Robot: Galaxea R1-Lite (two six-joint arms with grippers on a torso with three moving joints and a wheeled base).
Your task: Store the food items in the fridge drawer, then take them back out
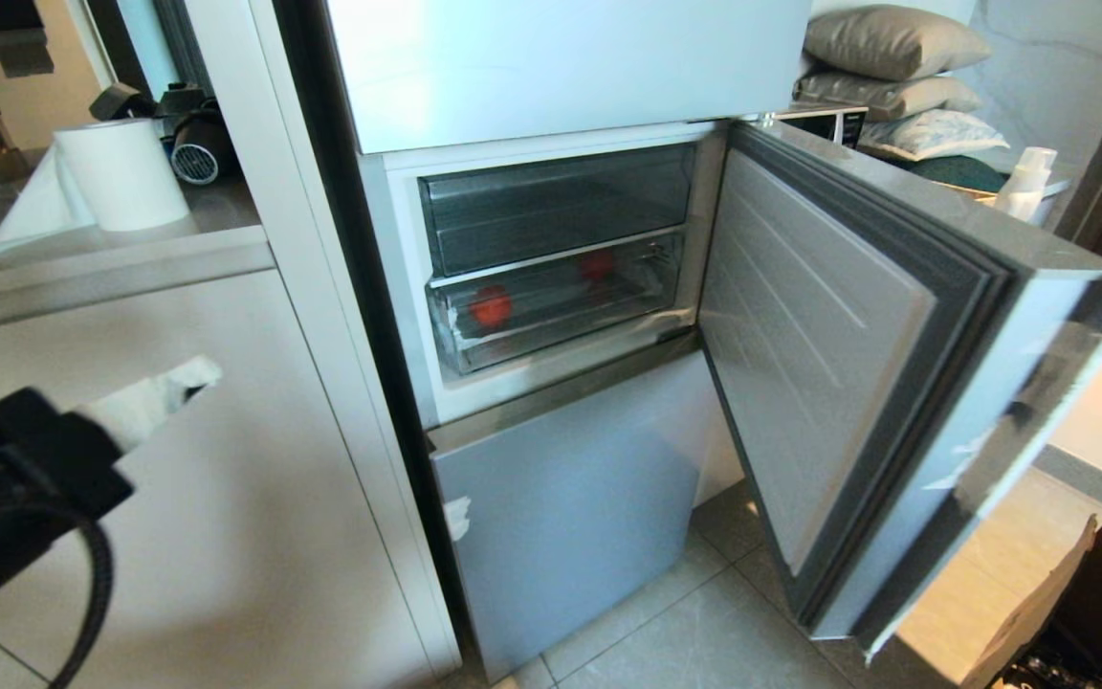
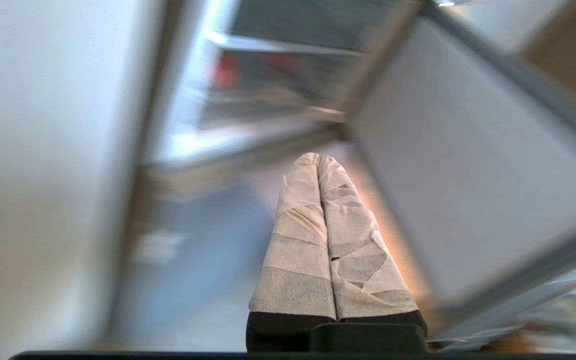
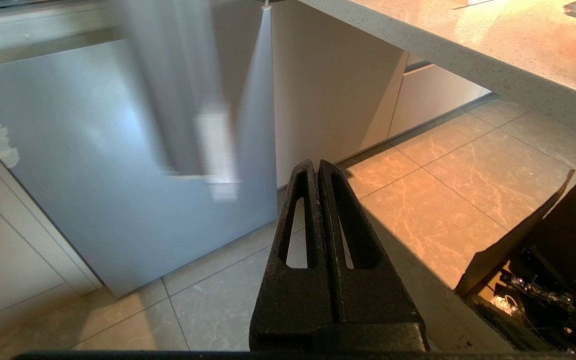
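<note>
Two red fruits sit in the clear fridge drawer, pushed in behind the open fridge door (stored, judging by this). The left claw, closed and empty, hangs left of the fridge; the right claw is closed, parked low.

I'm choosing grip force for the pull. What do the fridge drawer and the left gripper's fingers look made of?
Fridge drawer: clear, glossy plastic by the look; both red fruits show through its front. Left gripper fingers: wrapped in matte white tape, creased and overlapping; what lies underneath is hidden.
</note>
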